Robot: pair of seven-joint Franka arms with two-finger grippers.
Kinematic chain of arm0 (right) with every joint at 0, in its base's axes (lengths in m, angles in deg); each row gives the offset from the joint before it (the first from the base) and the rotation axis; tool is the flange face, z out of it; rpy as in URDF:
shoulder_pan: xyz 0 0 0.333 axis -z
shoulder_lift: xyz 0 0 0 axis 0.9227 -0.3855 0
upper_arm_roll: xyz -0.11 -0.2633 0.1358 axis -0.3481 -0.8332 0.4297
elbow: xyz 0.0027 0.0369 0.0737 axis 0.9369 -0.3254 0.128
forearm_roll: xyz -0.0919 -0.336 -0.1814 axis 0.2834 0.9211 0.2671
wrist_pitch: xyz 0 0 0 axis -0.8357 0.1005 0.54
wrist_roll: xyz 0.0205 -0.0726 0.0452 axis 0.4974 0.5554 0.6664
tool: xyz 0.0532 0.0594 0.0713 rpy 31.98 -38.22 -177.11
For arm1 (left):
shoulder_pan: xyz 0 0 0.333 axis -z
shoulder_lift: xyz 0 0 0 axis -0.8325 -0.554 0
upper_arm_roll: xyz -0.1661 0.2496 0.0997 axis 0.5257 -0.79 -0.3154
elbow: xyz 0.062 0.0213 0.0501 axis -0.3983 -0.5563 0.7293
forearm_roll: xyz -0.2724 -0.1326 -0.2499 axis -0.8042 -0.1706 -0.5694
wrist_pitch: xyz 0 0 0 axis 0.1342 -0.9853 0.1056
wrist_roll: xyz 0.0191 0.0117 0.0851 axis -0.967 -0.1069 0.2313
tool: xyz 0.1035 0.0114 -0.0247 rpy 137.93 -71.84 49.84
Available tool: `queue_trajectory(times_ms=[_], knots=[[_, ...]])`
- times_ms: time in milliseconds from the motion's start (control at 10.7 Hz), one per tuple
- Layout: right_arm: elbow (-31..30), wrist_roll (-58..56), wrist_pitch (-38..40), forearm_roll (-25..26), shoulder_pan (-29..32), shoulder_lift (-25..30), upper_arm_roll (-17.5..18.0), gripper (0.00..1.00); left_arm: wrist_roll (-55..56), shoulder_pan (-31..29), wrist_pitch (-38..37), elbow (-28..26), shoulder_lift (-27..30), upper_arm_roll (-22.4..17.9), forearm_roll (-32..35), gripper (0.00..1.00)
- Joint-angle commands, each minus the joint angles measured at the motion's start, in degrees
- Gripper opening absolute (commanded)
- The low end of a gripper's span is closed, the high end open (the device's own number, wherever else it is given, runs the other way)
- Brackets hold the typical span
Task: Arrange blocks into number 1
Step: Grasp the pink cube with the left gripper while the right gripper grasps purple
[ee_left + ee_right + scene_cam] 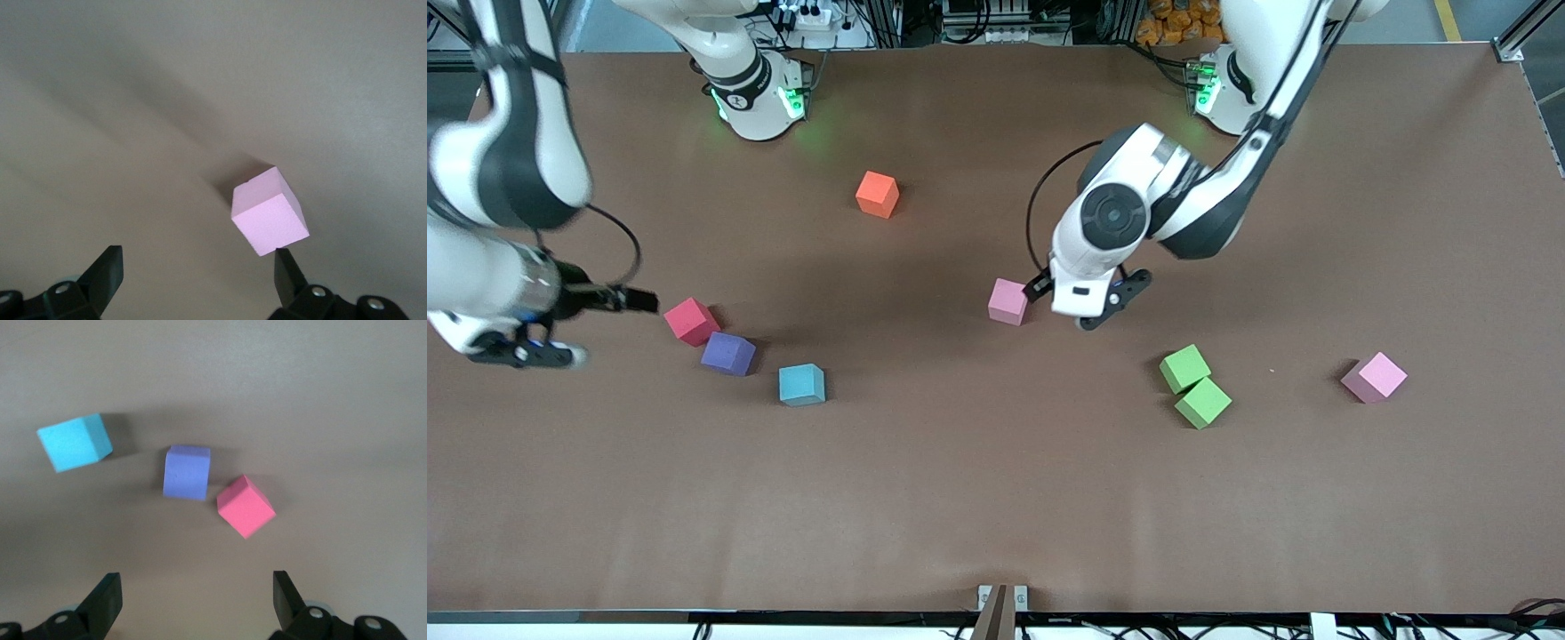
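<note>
Field notes, brown tabletop [996,498].

The left pincer [1087,304] is moving over the middle of the tabletop, its fingers spread wide and nothing being gripped. A small matte pink cube [1008,301] is sitting on the tabletop near it, toward the right arm's end; in the left wrist view the same cube [270,211] is seen appearing close to one black fingertip [288,265], outside the gap between the two fingers, and whether contact is being made cannot be told.

The right pincer [633,300] is moving well above the right arm's end of the tabletop, near a small red cube [691,321]. Its fingers are seen parted and empty in the right wrist view [193,600].

Three cubes are lying in a loose diagonal row there: the red cube, a small matte purple cube [727,353] close beside it and nearer to the front camera, and a small matte light blue cube [801,385] a little apart, nearer still. In the right wrist view the red cube [245,506] and purple cube [186,472] are nearly touching at a corner.

Two small matte bright green cubes [1185,368] [1202,402] are resting corner to corner toward the left arm's end. A second pink cube [1376,377] is lying well apart from them, farther toward that end. A small orange cube [877,194] is sitting alone, closer to the robots' bases.
</note>
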Motion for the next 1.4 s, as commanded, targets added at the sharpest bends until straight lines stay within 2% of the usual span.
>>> queue_trajectory(times_ms=[0,93,279,372,652,931,1304], knots=[[-11.11,3.25,-13.87,0.52,-1.12,-1.21,0.27,1.0,5.63,2.5,4.36,1.98,-3.42,-0.97,-1.41,1.0],[-13.16,3.43,-16.72,0.26,-1.21,-2.69,0.27,1.0,8.19,4.25,6.57,1.98,-5.44,-1.06,-1.32,1.0],[-13.18,7.09,-18.85,-0.09,-2.95,-6.12,0.36,1.0,13.46,8.91,10.27,1.98,-7.47,-4.73,-1.24,1.0],[-13.44,8.95,-20.51,-0.09,-4.01,-7.09,0.28,1.0,16.27,9.88,12.64,1.98,-8.61,-4.92,-1.15,1.0],[-13.53,9.58,-23.25,0.7,-4.64,-10.26,0.27,1.0,21.38,10.77,14.86,1.98,-10.46,-5.01,1.3,1.0],[-13.79,9.14,-22.81,3.59,-3.93,-10.18,0.19,1.0,21.83,10.77,16.52,1.98,-11.6,-5.27,1.58,1.0],[-13.8,9.67,-23.08,3.69,-3.15,-10.87,0.19,1.0,22.27,11.04,19.07,1.98,-12.84,-5.45,2.71,1.0]])
